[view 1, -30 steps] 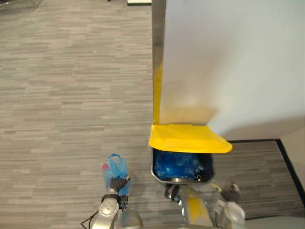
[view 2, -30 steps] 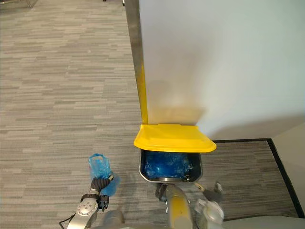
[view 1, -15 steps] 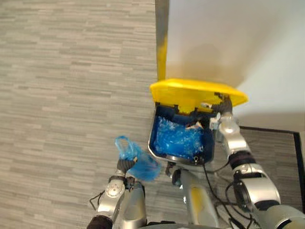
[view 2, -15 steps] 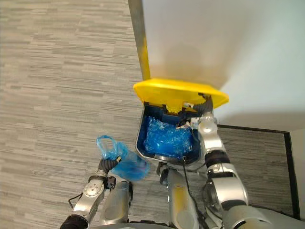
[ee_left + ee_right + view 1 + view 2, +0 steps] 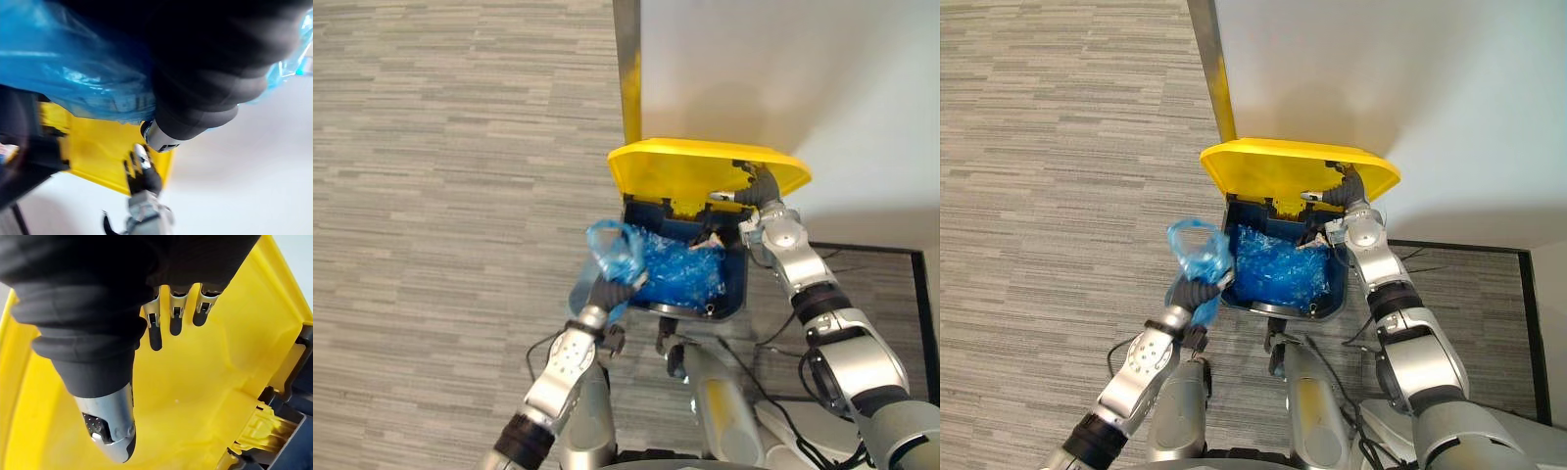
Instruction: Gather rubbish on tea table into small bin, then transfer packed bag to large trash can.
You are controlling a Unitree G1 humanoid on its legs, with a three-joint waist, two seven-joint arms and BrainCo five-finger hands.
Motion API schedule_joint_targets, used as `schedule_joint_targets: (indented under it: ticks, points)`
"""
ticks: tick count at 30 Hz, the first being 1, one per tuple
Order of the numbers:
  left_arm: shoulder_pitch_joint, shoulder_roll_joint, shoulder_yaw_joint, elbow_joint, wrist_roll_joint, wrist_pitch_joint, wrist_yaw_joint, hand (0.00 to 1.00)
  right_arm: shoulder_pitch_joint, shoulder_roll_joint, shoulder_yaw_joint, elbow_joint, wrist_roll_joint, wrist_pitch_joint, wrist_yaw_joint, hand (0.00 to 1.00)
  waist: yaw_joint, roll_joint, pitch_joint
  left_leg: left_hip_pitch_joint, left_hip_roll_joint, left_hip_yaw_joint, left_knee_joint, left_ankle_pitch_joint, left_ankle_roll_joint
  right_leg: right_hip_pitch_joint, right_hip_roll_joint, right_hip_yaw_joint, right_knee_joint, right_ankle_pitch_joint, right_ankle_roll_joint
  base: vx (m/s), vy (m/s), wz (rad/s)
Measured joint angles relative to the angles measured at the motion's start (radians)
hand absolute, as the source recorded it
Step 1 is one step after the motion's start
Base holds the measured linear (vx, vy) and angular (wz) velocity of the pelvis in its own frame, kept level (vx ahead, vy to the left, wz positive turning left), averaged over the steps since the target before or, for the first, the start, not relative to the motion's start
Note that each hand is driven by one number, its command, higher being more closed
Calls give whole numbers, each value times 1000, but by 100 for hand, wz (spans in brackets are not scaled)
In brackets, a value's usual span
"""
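Note:
The large trash can (image 5: 736, 294) is a dark bin with a blue liner, standing against the wall. Its yellow lid (image 5: 705, 168) is tipped up and back. My right hand (image 5: 751, 188) is open, its straight fingers (image 5: 173, 319) pressed flat against the lid's yellow underside (image 5: 205, 382). My left hand (image 5: 607, 292) is shut on the neck of the packed blue plastic bag (image 5: 615, 251), which hangs at the can's left rim, partly over the opening. In the left wrist view the blue bag (image 5: 73, 63) bulges beside the hand's dark cover, with the lid (image 5: 98, 147) beyond.
A white wall with a metal corner strip (image 5: 626, 69) rises right behind the can. Grey striped carpet (image 5: 440, 196) spreads to the left. The same carpet, bordered by the wall's dark skirting (image 5: 901, 284), lies to the right of the can.
My left hand has lifted the blue bag up and right, from beside the can to its left rim. The right hand keeps the lid raised, now tipped further back. The camera has shifted.

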Motion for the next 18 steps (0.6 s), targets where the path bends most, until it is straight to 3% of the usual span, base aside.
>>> schedule_joint_targets:
  ticks: [5, 8, 11, 17, 18]
  points:
    - [-171, -1, -21, -34, -17, -29, 15, 100, -64, -1, 37, 0, -1, 0, 9, 0, -4, -1, 33, -6, -9, 23, 10, 0, 1, 0, -5, 25, -27, 35, 7, -67, 94, -11]
    - [-238, -7, -22, 32, -17, -36, 36, 100, -92, -4, 40, -1, -1, 0, 10, 0, -8, 0, 55, -19, -10, 24, 19, 0, 2, -3, -3, 26, -38, 46, -2, -27, 63, -3]
    - [-343, -27, -19, 271, -5, -25, 59, 100, -136, -4, 49, -4, -2, 0, 17, 0, -11, -1, 56, -68, -13, 23, 34, -1, 3, -48, -4, 25, -32, 49, -5, -13, 23, -1]
    - [-490, -54, 2, 678, 101, 68, 96, 100, -212, -27, 114, -57, -9, -2, 34, 0, -33, -14, 81, -177, -9, 3, 73, -3, 6, -145, -3, 7, -19, 51, -8, 10, 0, 2]
    - [-517, -60, 3, 725, 117, 78, 98, 0, -218, -32, 116, -65, -9, -2, 34, 0, -34, -16, 88, -194, -8, 2, 81, -4, 7, -160, -4, 6, -14, 51, -8, 0, 0, 0]
